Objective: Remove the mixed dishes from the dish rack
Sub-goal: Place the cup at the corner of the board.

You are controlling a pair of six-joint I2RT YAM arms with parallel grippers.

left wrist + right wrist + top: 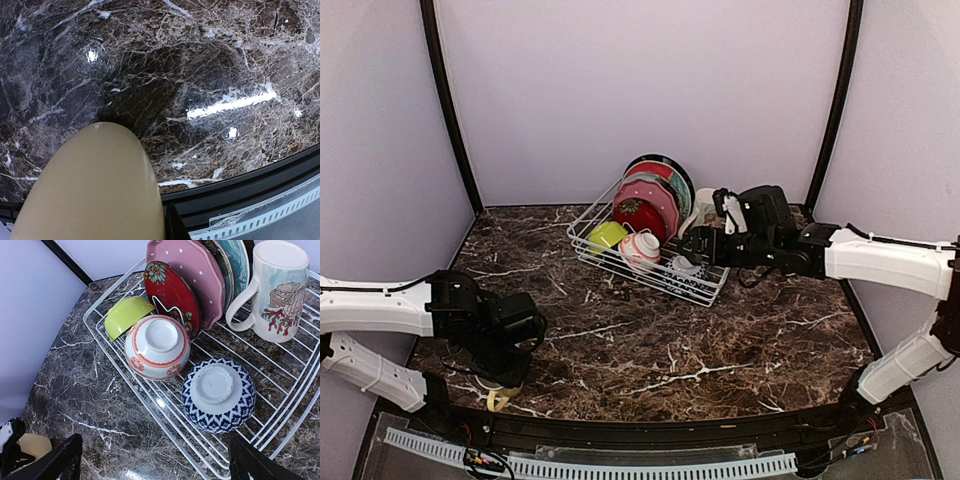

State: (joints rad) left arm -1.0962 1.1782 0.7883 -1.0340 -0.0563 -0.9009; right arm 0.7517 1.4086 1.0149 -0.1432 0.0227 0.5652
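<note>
The white wire dish rack (582,240) holds a lime bowl (125,315), an upturned red-and-white bowl (157,346), an upturned blue-and-white bowl (218,395), upright red (172,295), pink (192,270) and teal (235,260) plates, and a shell-printed mug (277,290). My right gripper (157,465) hangs open above the rack's front rim, close to the blue-and-white bowl, with nothing between its fingers. My left gripper (505,385) is down at the table's front left, shut on a beige mug (95,185). One dark finger (176,227) presses the mug's side and the other is hidden.
The dark marble table (650,350) ends in a black front rail (240,192), right beside the beige mug. Purple walls close in the back and both sides. The rack sits at the back centre, angled toward the right arm.
</note>
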